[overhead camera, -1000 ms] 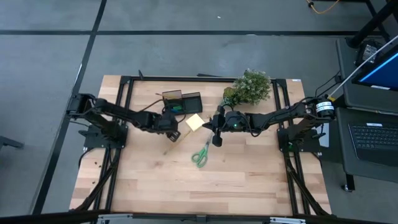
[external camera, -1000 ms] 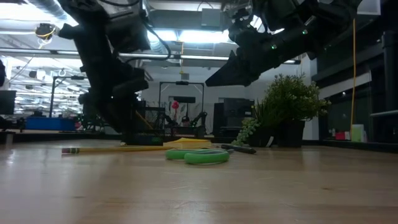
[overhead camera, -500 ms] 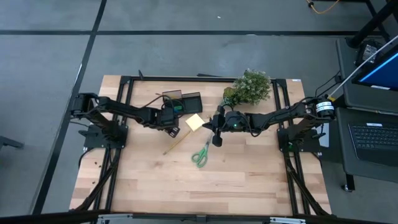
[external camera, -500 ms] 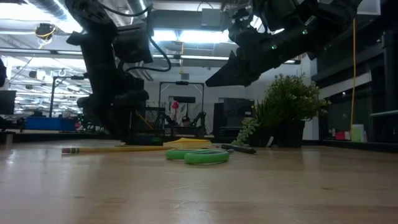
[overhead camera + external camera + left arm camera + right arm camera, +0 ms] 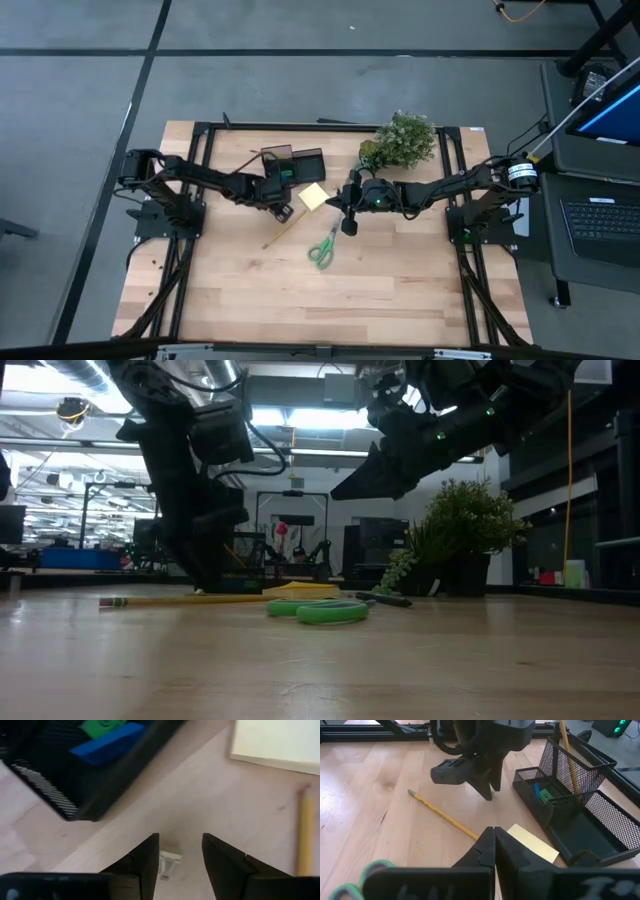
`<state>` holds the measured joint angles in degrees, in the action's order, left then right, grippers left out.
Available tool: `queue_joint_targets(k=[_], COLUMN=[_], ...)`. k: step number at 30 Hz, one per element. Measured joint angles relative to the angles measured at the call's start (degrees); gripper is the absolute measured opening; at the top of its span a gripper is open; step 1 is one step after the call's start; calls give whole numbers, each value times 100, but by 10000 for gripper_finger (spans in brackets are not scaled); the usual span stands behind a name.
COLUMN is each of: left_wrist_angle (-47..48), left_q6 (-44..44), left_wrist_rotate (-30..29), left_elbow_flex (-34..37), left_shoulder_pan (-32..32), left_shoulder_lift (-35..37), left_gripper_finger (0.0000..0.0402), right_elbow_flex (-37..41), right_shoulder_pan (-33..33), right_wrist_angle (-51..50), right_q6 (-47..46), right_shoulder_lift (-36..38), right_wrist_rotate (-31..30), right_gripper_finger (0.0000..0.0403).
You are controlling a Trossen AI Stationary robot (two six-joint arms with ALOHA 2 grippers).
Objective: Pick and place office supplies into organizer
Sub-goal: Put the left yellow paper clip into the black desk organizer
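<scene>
Left end effector over a small clip
Left end effector (image 5: 180,851), fingers parted, straddles a small pale clip (image 5: 167,863) beside the organizer (image 5: 85,785); right end effector (image 5: 494,840) closed, farther off.

Organizer (image 5: 570,805): black mesh. Blue piece (image 5: 107,742) and green piece (image 5: 102,726) inside. Sticky-note pad (image 5: 534,843): pale yellow. Pencil (image 5: 442,815): yellow. Scissors (image 5: 324,246): green-handled.
</scene>
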<state>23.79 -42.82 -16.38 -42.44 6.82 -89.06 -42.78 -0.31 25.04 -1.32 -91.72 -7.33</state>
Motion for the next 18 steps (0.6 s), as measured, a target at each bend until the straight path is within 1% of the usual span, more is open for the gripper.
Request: queue_joint_targets(k=[4,9,18], left_wrist_angle=[89,84,244], left_q6=[9,278,582], left_wrist_rotate=[8,280,284], left_elbow_flex=[0,0,0], left_shoulder_pan=[81,84,86], left_shoulder_lift=[0,0,0], left_gripper_finger=[144,144,144], right_elbow_flex=[0,0,0], right_shoulder_pan=[1,1,-1], right_wrist_angle=[-7,-9,-8], right_q6=[0,2,2], right_shoulder_lift=[0,0,0], right_wrist_rotate=[0,0,0], right_gripper_finger=[5,5,5])
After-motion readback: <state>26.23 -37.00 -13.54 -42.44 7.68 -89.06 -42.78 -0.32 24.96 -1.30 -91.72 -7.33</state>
